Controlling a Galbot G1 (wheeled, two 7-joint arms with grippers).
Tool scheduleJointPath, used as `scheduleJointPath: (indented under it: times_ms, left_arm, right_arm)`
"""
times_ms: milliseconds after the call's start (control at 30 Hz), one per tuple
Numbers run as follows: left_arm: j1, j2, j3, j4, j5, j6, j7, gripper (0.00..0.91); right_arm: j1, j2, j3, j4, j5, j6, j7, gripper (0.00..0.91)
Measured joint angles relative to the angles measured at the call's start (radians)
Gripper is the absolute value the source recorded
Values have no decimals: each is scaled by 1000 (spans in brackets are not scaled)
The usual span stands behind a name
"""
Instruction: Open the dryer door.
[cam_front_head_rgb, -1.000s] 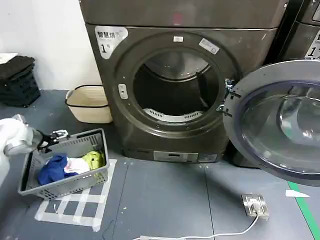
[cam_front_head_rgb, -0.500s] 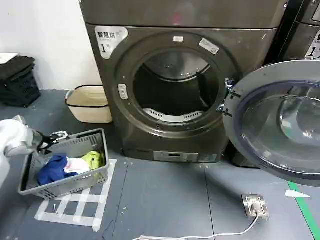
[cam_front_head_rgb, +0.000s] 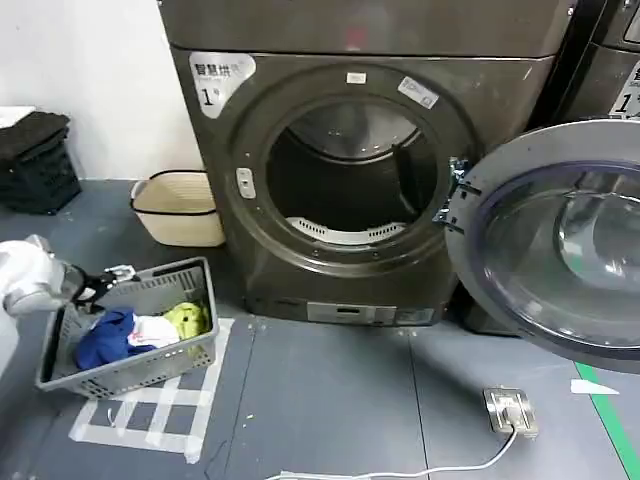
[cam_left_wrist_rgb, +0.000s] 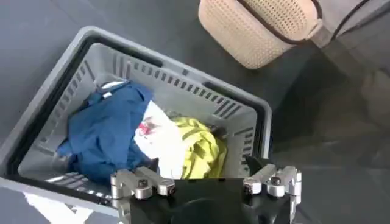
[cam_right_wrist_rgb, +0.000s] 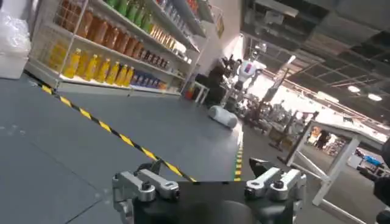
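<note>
A white sticker (cam_front_head_rgb: 221, 80) sits at the upper left corner of the grey-brown dryer's (cam_front_head_rgb: 200, 170) front panel, carrying a line of Chinese characters too small to make out and, under them, a clear "1". At the right edge, the second machine (cam_front_head_rgb: 610, 70) wears a similar white sticker (cam_front_head_rgb: 630, 92) with a "1" partly cut off. Two small labels (cam_front_head_rgb: 418, 92) sit on the top of the ring around the drum opening; their print is unreadable.
</note>
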Motion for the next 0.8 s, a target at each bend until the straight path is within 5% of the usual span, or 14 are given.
scheduleJointPath:
  times_ms: [800]
  left_arm:
    - [2,-3,0,12,-3,0,-2,907]
  right_arm:
    - [0,3,1,-1,-2,8,-4,907]
